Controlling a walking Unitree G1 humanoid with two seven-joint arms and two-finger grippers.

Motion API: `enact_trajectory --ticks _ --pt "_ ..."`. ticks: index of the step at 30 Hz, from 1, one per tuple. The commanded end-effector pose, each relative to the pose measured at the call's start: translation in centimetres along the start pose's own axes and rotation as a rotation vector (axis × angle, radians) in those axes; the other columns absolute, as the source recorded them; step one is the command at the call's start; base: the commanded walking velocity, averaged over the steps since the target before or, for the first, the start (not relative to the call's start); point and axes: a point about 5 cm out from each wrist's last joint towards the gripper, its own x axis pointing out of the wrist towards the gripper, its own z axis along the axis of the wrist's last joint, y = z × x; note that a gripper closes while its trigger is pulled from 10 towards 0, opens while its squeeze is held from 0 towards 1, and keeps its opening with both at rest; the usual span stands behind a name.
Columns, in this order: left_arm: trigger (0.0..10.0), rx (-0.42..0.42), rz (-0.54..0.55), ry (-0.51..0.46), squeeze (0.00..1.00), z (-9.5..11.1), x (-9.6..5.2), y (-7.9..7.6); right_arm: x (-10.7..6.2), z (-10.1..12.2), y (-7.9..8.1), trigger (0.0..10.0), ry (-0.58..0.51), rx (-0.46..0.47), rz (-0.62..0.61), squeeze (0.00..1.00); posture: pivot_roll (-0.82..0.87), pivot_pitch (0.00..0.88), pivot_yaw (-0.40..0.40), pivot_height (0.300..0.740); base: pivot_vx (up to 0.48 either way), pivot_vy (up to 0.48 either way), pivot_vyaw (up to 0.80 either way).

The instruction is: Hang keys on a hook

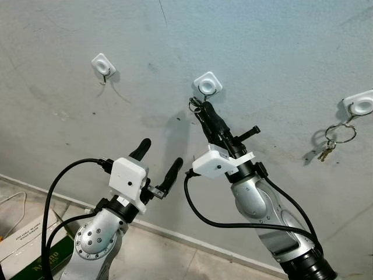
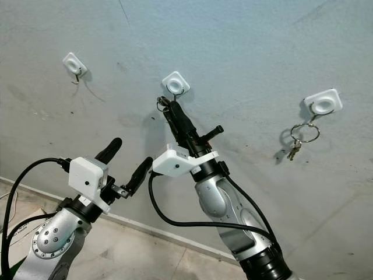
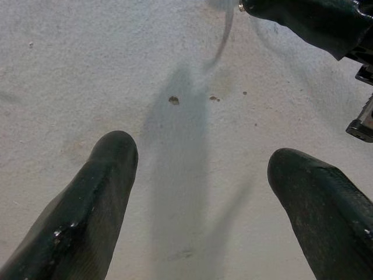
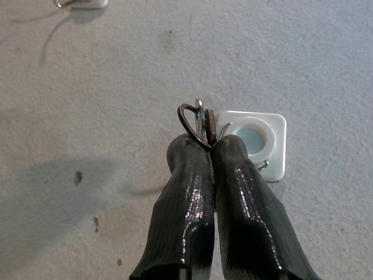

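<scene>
Just below the middle hook [image 1: 208,84] on the grey wall [image 1: 280,52], the keys [image 4: 201,122] are pinched between the closed fingers of the right gripper [image 1: 202,112], the ring projecting past the tips — close beside the hook's white plate, not yet seen to be over its wire. The ring is judged light, stiff and slippery; a grip on the keys leaves the ring free for threading. The left gripper [image 1: 161,157] is held spread and empty, lower on the wall. Another key ring [image 1: 340,133] already hangs from the right-hand hook [image 1: 359,105]; the left-hand hook [image 1: 103,64] carries nothing.
</scene>
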Motion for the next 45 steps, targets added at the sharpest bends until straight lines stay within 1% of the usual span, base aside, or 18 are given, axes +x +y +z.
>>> enact_trajectory --ticks 1,10,16,18,22,23,26,28,31,33,38,45 --pt "10.0 0.002 -0.005 0.017 0.00 -0.3 -0.1 0.0 0.0 -0.1 0.0 10.0 0.007 0.023 0.006 0.00 0.05 0.066 0.042 0.740 0.000 0.000 0.00" --pt "10.0 0.001 -0.008 0.017 0.00 -0.3 -0.1 0.0 -0.6 0.0 0.8 10.0 0.004 0.098 0.078 0.00 0.05 0.066 0.044 0.740 0.000 0.000 0.00" --pt "10.0 0.001 -0.008 0.017 0.00 -0.3 0.0 0.0 -0.8 0.0 1.1 10.0 0.007 0.126 0.110 0.00 0.05 0.066 0.044 0.740 0.000 0.000 0.00" --pt "10.0 0.000 -0.008 0.018 0.00 -0.3 0.0 0.0 -1.1 0.1 1.5 10.0 0.008 0.154 0.146 0.00 0.05 0.066 0.044 0.740 0.000 0.000 0.00" --pt "10.0 0.000 -0.007 0.018 0.00 -0.3 -0.1 -0.1 -0.9 0.2 1.0 10.0 -0.012 0.105 0.115 0.00 0.05 0.065 0.043 0.740 0.000 0.000 0.00" --pt "10.0 0.001 -0.007 0.018 0.00 -0.3 -0.1 -0.1 -0.6 0.3 0.3 10.0 -0.027 0.071 0.075 0.00 0.05 0.065 0.043 0.740 0.000 0.000 0.00" --pt "10.0 0.002 -0.008 0.018 0.00 -0.3 -0.1 -0.1 0.1 0.4 -0.9 10.0 -0.044 0.050 0.028 0.00 0.05 0.065 0.043 0.740 0.000 0.000 0.00" --pt "10.0 0.003 -0.008 0.018 0.00 -0.3 -0.1 -0.1 0.4 0.5 -1.3 10.0 -0.053 0.043 0.017 0.00 0.05 0.065 0.043 0.740 0.000 0.000 0.00" --pt "10.0 0.004 -0.008 0.018 0.00 -0.3 -0.1 -0.1 0.9 0.7 -2.2 10.0 -0.070 0.018 -0.015 0.00 0.05 0.065 0.043 0.740 0.000 0.000 0.00" --pt "10.0 0.004 -0.008 0.018 0.00 -0.3 -0.1 -0.1 1.1 0.7 -2.5 10.0 -0.077 0.007 -0.028 0.00 0.05 0.061 0.043 0.740 0.000 0.000 0.00" --pt "10.0 0.005 -0.008 0.018 0.00 -0.4 -0.1 0.0 1.3 0.1 -2.4 10.0 -0.068 -0.006 -0.023 0.00 0.05 0.061 0.041 0.740 0.000 0.000 0.00" --pt "10.0 0.007 -0.006 0.018 0.00 -0.3 -0.1 0.0 1.7 -1.1 -2.0 10.0 -0.031 0.009 0.004 0.00 0.05 0.060 0.040 0.740 0.000 0.000 0.00"
